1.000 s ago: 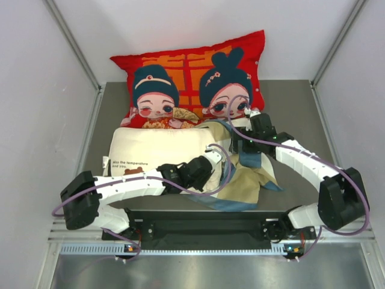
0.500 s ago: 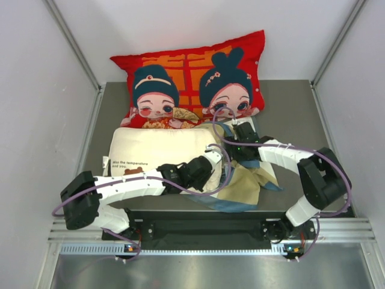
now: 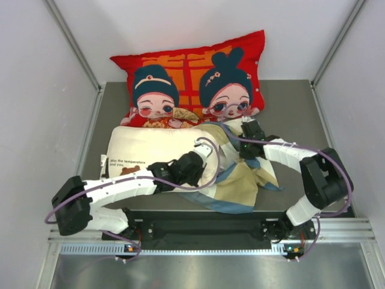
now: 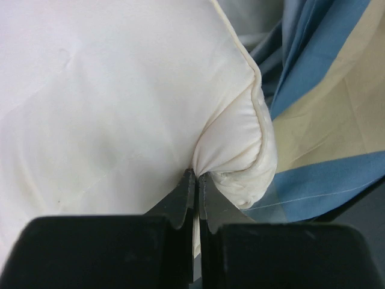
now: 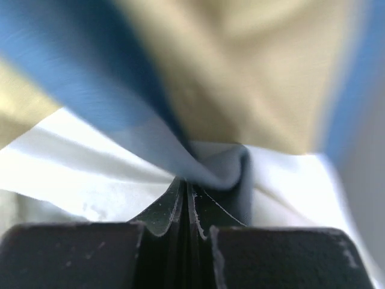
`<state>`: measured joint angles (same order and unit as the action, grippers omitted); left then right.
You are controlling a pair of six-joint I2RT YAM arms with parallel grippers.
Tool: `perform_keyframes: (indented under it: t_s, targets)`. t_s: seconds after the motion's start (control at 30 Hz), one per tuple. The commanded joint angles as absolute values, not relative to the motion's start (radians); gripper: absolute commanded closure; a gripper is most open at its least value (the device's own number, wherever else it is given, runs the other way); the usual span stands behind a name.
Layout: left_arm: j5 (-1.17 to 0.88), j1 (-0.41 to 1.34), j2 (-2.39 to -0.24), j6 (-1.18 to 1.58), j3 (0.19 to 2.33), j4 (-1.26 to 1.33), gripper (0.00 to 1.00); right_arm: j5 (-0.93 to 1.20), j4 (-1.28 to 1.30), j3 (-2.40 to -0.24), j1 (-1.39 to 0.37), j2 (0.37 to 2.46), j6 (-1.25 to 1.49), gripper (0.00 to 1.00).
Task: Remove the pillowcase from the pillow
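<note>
Cream pillow (image 4: pixel 120 102) corner is being pinched by the left gripper (image 4: pixel 196 183) as anchor; at two o'clock, the right gripper (image 5: pixel 185 191) is nipping the pillowcase (image 5: pixel 210 162) for pulling.

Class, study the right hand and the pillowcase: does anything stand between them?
Nothing visible does. The right hand is shut directly on a fold of the pillowcase, while the left hand pinches a corner of the pillow.

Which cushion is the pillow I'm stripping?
Start at the big red cartoon cushion propped at the far side of the table. In front of it lies the pillow: plump, plain cream with small dark text, unlike the red cushion or the blue-and-tan pillowcase bunched at its right end.
</note>
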<state>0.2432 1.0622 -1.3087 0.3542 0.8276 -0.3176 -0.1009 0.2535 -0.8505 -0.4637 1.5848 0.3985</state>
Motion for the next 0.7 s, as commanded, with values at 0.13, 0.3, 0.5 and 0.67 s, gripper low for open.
perform_keyframes:
  t_s: [0.13, 0.3, 0.5, 0.67]
  targets:
    - [0.334, 0.891, -1.117, 0.364, 0.775, -0.437, 1.00, -0.098, 0.293, -0.841, -0.207, 1.442, 0.330, 1.00]
    - [0.382, 0.836, -1.020, 0.360, 0.808, -0.528, 1.00, -0.069, 0.314, -0.830, -0.074, 1.414, 0.310, 1.00]
    - [0.459, 0.766, -0.916, 0.354, 0.859, -0.609, 1.00, -0.064, 0.357, -0.842, 0.109, 1.345, 0.276, 1.00]
    - [0.505, 0.736, -0.867, 0.330, 0.897, -0.637, 1.00, -0.063, 0.393, -0.877, 0.225, 1.283, 0.262, 1.00]
